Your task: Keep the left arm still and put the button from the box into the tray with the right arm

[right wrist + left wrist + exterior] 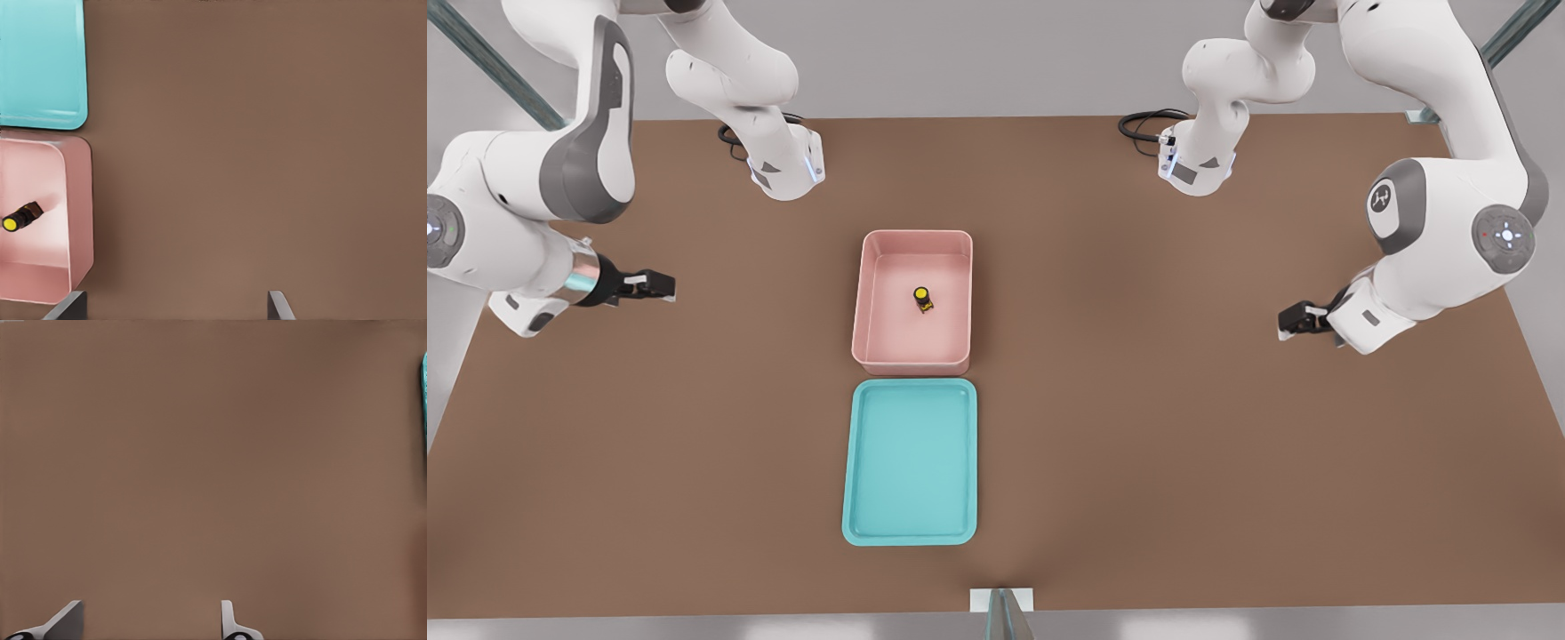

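— Pink plastic: the box (pixel 912 302) sits mid-table (pixel 1183 444). Contents?

— One button (pixel 923 299), yellow top, standing near the box's middle, clear of the walls.

— The tray (pixel 910 461)?

— Turquoise, at six o'clock from the box, just beside it, nothing in it.

— The right arm (pixel 525 222)?

— At nine o'clock from the box, well apart. Its gripper (pixel 665 285) hangs over bare table, fingers (pixel 279 308) spread wide, holding nothing.

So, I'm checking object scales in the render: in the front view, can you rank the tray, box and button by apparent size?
1. Tray, slightly longer than the box.
2. Box.
3. Button, far the smallest, inside the box.
The pincer waits open at the front view's left.
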`<control>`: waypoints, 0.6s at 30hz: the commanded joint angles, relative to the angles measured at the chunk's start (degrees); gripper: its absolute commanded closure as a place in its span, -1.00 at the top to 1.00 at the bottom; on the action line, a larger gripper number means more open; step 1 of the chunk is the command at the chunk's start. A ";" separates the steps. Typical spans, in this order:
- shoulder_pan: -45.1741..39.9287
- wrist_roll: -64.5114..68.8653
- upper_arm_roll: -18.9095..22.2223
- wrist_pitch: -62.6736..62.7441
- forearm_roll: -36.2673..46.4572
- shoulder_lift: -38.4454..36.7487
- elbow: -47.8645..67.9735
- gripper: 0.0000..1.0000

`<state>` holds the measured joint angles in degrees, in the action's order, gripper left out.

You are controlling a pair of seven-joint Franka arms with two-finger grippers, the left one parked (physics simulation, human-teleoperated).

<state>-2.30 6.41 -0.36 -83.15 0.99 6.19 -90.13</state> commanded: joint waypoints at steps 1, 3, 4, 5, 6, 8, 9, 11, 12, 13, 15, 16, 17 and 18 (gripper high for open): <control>-0.52 4.57 0.01 -1.66 0.07 -0.04 0.04 1.00; 1.76 2.03 -0.25 -1.75 0.24 0.05 0.13 1.00; 5.45 -4.03 -0.25 -1.75 0.24 0.84 0.31 1.00; 9.76 -11.23 -0.25 -1.75 0.24 1.11 0.48 1.00; 13.72 -18.09 -0.25 -1.75 0.42 1.98 0.48 1.00; 17.33 -27.68 -0.43 -2.19 3.31 3.30 0.57 1.00; 17.41 -27.68 -0.43 -2.10 4.55 3.39 0.92 1.00; 16.97 -28.83 -1.83 -3.15 14.64 3.48 1.01 1.00; 17.32 -30.67 -2.01 -3.50 17.12 4.18 0.92 1.00; 19.25 -32.69 -3.32 -3.94 16.15 4.80 1.10 1.00; 25.67 -46.66 -5.70 -5.00 7.54 4.53 3.12 1.00; 28.40 -48.51 -6.32 -7.45 7.63 4.71 2.33 1.00; 28.66 -48.60 -6.40 -8.34 7.71 4.80 0.75 0.95; 29.63 -48.77 -6.40 -10.62 7.71 4.71 -1.54 0.94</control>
<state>27.59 -13.22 -6.67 -89.09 9.17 10.83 -91.09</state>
